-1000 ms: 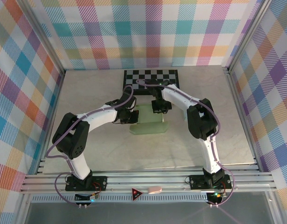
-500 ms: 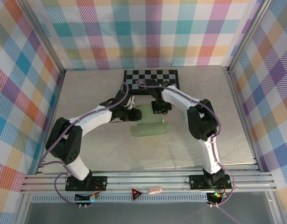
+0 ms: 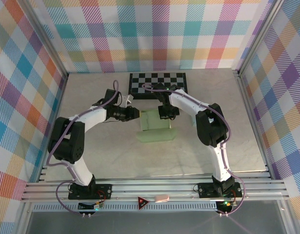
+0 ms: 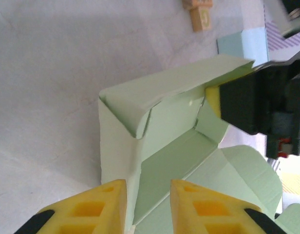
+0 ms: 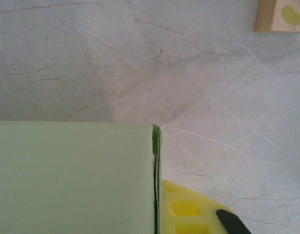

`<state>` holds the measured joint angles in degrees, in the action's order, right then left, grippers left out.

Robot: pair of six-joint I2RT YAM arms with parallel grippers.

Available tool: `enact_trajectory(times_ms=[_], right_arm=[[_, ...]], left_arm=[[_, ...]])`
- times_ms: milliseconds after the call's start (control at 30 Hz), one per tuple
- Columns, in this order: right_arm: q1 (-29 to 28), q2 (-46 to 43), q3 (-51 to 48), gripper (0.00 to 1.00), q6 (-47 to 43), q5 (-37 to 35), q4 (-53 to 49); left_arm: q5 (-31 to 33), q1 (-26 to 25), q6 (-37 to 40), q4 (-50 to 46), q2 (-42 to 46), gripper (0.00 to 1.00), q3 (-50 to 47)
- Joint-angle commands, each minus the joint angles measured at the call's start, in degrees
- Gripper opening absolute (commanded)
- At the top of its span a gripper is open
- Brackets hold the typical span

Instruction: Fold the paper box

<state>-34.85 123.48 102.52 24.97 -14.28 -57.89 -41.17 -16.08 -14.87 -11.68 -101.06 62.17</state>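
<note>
While box [image 3: 157,127] sits mid-tabletop [image 3: 101,151], at 6 o'clock of checkerboard [image 3: 157,84], left tool [image 3: 137,113] hovers at its 10 o'clock corner. Yellow fingers [image 4: 111,202] apart; edge of box wall between them, contact unclear. Box part-folded, flaps open. Right tool [image 3: 167,113] at 2 o'clock corner, clamped on upright wall. Wooden block [image 5: 281,14] on tabletop, apart from box.

Bright, even light; soft shadows
</note>
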Motion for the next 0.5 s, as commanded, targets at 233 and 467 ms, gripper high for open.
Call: enact_trajectory(times_ms=[233, 467], right_arm=[[0.4, -0.84, 0.53, 0.0, -0.35, 1.54, -0.84], [0.4, -0.61, 1.36, 0.0, -0.36, 1.54, -1.15]], left_arm=[[-4.71, 0.43, 1.13, 3.49, -4.27, 0.21, 1.24], [-2.16, 0.17, 0.67, 3.51, -5.09, 0.11, 1.55]])
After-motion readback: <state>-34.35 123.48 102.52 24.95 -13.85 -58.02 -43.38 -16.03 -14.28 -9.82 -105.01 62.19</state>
